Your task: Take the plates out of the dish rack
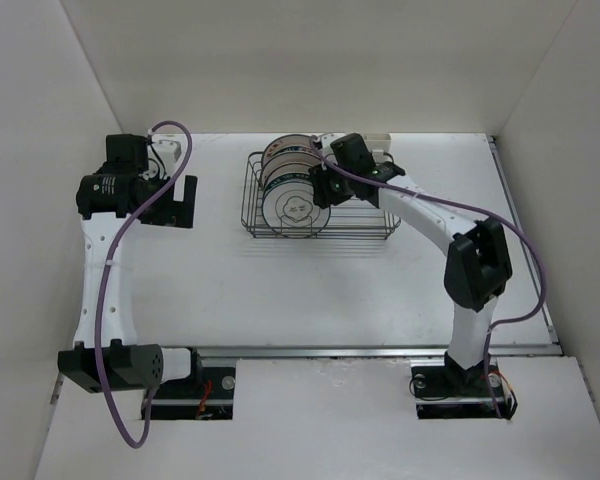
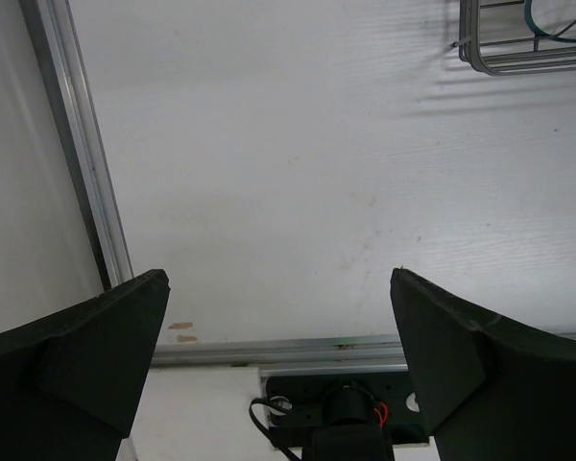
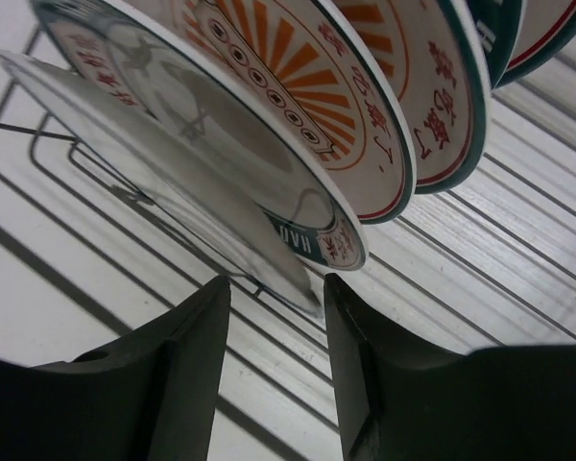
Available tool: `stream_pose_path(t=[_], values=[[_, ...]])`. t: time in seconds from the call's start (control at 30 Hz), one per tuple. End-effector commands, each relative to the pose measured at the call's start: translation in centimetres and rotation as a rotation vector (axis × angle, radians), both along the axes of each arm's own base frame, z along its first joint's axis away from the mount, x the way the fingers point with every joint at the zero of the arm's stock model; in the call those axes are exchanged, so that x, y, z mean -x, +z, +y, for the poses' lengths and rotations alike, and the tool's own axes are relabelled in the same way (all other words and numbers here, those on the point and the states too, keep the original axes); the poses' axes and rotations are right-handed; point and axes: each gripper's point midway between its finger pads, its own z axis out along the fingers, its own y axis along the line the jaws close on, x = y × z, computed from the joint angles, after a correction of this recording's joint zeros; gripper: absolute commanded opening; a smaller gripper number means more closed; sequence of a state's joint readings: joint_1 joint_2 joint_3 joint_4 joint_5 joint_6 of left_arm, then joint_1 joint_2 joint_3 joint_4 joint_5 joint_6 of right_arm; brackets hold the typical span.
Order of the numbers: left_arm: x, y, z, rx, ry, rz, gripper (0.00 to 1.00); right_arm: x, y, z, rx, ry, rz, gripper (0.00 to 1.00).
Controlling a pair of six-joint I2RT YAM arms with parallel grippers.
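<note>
Toward 12 o'clock on your table, dish rack [image 1: 355, 230]: a dark wire basket, its long side running 9 to 3 o'clock, sitting flat on the white table [image 1: 280, 300].
Plates [image 1: 295, 195]: you have several standing on edge, packed close together in the rack's 9 o'clock half. The 3 o'clock half holds no plates.
Plate markings: your right wrist view shows dark teal lettered rim bands and an orange sunburst centre on the ones further back.
Nearest plate [image 3: 173, 192]: it is pale and leans in front of the printed ones. Its lower rim dips down between your right fingers.
Right gripper [image 3: 276, 288]: it sits at the 3 o'clock rim of the plate stack, with one finger on each side of the nearest plate's edge. The jaws are set narrow but parted, with daylight between each pad and the rim, so nothing is clamped.
Cream holder [image 1: 378, 137]: it is on the rack's 12 o'clock edge near the 3 o'clock corner, partly hidden by your right arm.
Left gripper [image 2: 278, 279]: its jaws are spread wide and hold nothing. It hangs over bare table, well apart from the rack on its 9 o'clock side.
Rail [image 2: 269, 351]: a metal strip runs along the table edge below your left fingers.
</note>
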State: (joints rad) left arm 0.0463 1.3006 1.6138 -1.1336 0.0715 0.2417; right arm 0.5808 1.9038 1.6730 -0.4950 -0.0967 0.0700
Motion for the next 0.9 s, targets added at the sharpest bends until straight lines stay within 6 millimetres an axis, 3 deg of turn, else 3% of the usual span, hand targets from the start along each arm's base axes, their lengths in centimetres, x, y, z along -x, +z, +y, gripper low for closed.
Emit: stream_pose_path(t=[0.0,0.13,0.27,0.4,0.63,0.87], values=[[-0.3,0.1,-0.1,0.002,0.005,-0.013,1.00,-1.0,0.7,1.2,-0.034,0.045,-0.027,0.49],[-0.3,0.1,0.1,-0.005,0.010,-0.013,1.00,-1.4,0.3,0.8,-0.024,0.042,-0.024,0.44],[-0.1,0.0,0.1,-0.005,0.010,-0.004,1.00,-1.7,0.2,0.4,-0.018,0.037,-0.029,0.17],[0.0,0.0,0.2,-0.012,0.016,-0.004,1.00,-2.1,2.2,-1.0,0.016,-0.005,-0.097,0.00],[-0.1,0.0,-0.2,-0.005,0.001,-0.004,1.00,-1.6,6.4,-2.9,0.043,-0.032,-0.198,0.00],[-0.7,0.6,-1.0,-0.011,-0.037,-0.035,1.00,-0.7,14.4,-4.2,-0.033,-0.085,-0.327,0.00]])
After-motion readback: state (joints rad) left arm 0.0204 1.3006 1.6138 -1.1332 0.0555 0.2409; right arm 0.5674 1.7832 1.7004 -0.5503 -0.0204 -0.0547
